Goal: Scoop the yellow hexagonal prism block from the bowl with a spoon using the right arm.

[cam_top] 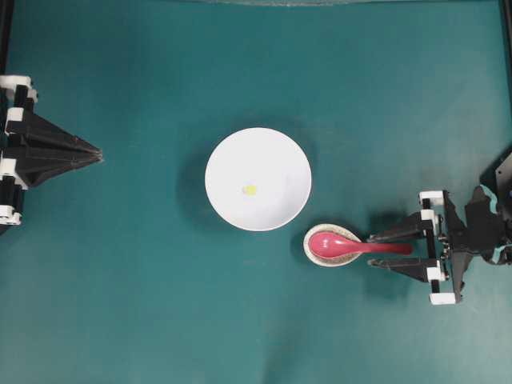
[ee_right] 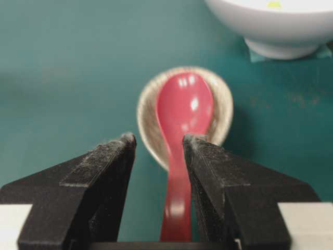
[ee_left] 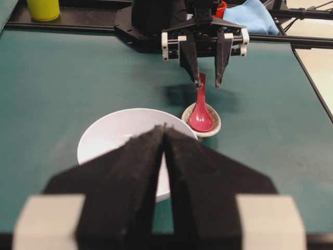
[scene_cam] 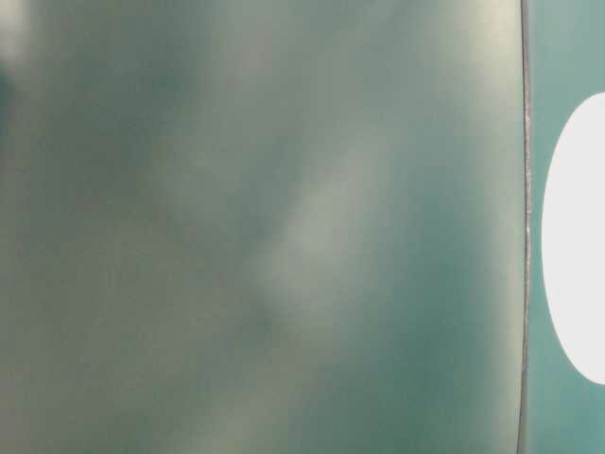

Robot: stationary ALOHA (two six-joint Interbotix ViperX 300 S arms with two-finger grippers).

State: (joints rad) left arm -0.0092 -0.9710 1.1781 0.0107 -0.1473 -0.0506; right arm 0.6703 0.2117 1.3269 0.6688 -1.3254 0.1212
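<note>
The white bowl (cam_top: 220, 152) stands mid-table with the tiny yellow block (cam_top: 250, 190) lying inside it. To its lower right the pink-red spoon (cam_top: 336, 244) lies with its scoop in a speckled rest (cam_top: 314, 254) and its handle pointing right. My right gripper (cam_top: 374, 250) is open and straddles the handle. In the right wrist view the spoon (ee_right: 184, 109) runs between the fingers of the right gripper (ee_right: 158, 139), close to the right-hand one, with a gap on the left. My left gripper (cam_top: 100, 152) is shut and holds nothing at the far left edge.
The bowl (ee_right: 276, 31) sits just beyond the rest (ee_right: 148, 114), to the right in the right wrist view. Past the table's far rail are a yellow cup (ee_left: 43, 9) and a blue cloth (ee_left: 252, 15). The table-level view is mostly blur.
</note>
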